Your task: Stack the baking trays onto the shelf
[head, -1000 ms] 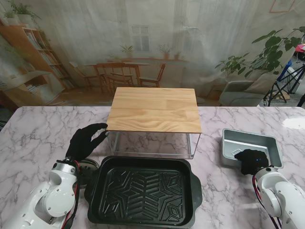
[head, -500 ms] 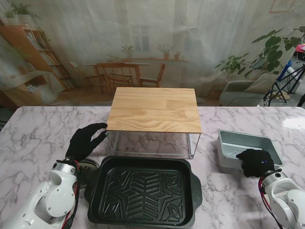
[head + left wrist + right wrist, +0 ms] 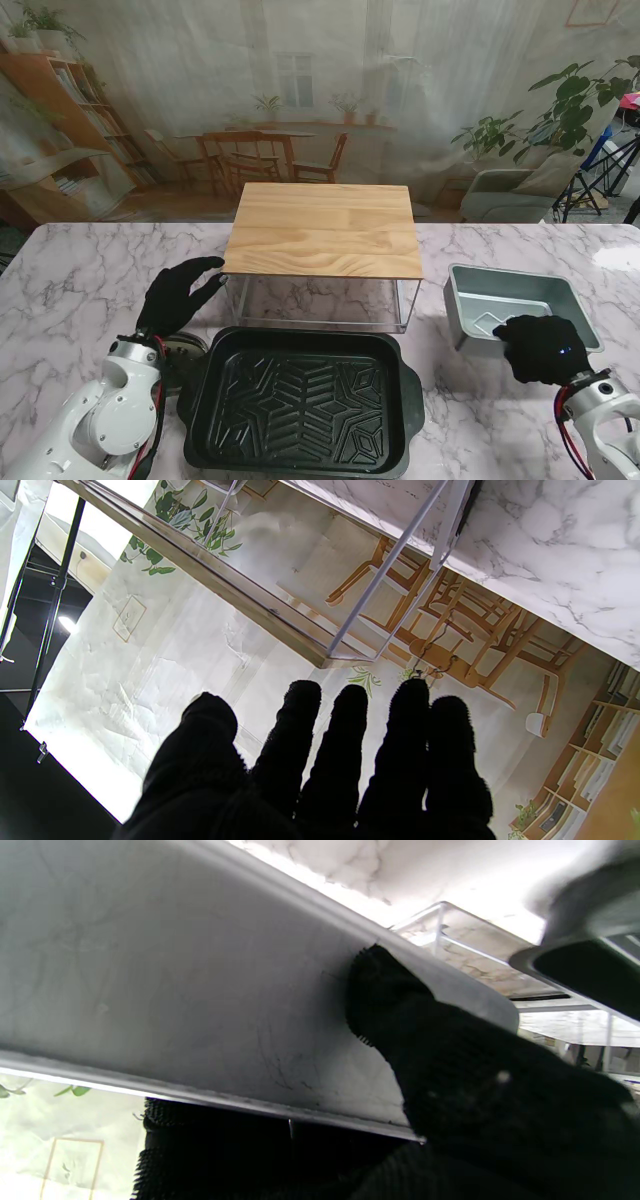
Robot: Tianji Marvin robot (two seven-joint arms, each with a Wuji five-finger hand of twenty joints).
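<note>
The silver tray (image 3: 505, 305) was held up off the marble table (image 3: 60, 280) at abt 3 o'clock from the shelf (image 3: 323, 228), just beside its right end but apart from it. Long axis ran roughly 9-to-3 across the stand view, turned a bit so the left end sat slightly farther from me than the right. It looked tipped, the near long wall higher than the far one, open side up and tilted away.

Right hand (image 3: 543, 347) was clamped on the tray's near-right rim. In the right wrist view the tray's grey outer wall (image 3: 175, 980) filled most of the frame; one finger (image 3: 380, 990) lay flat against that outer wall, and the other fingers (image 3: 210, 1140) sat on the opposite side of the rim edge, so the rim was pinched betw. them.

The black tray (image 3: 300, 400) lay flat on the table at 6 o'clock from the shelf, just in front of its wire legs, long axis also 9-to-3, patterned bottom facing up. No hand on it.

Left hand (image 3: 178, 295) was at abt 8 o'clock from the shelf, fingers apart and extended, holding nothing, fingertips near the shelf's front-left corner; can't tell if they touched it. Left wrist view showed the fingertips (image 3: 350, 705) just short of the wooden top's edge (image 3: 280, 625) and wire leg.
</note>
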